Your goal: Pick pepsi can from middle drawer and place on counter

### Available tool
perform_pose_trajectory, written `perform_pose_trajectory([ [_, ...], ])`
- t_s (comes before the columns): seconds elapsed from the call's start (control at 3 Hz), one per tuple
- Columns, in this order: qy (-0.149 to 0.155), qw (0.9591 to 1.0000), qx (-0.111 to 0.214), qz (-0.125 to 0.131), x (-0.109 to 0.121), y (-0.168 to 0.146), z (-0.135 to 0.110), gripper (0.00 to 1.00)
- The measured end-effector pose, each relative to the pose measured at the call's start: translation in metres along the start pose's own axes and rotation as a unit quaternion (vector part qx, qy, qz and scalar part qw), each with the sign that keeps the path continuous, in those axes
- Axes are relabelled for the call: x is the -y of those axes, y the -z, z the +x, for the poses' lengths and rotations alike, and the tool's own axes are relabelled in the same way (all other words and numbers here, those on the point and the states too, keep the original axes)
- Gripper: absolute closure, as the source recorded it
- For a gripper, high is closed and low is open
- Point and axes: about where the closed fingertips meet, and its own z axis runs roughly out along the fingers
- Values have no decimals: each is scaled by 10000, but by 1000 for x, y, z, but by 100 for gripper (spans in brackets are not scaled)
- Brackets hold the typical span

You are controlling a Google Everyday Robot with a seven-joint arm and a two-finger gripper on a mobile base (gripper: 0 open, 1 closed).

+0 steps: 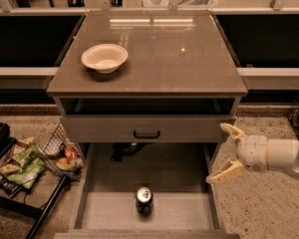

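Observation:
The pepsi can (144,200) stands upright on the light grey floor of the open middle drawer (184,210), near its front middle. My gripper (228,152) is open, its two tan fingers spread wide, at the right side wall of the drawer, above and to the right of the can and apart from it. It holds nothing. The counter (179,59) is the glossy grey-brown top of the cabinet, above the drawers.
A white bowl (104,58) sits on the counter's left half. A grey drawer front with a black handle (146,133) is above the open drawer. A wire rack with snack bags (25,163) stands on the floor at the left.

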Motion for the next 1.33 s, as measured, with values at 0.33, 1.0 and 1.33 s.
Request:
perform_pose_trajectory([
  [0.33, 207, 9981, 488, -319, -28, -76, 26, 0],
  [1.0, 268, 9931, 646, -939, -69, -183, 75, 0],
  [1.33, 188, 9897, 578, -1293, -103, -217, 101, 0],
])
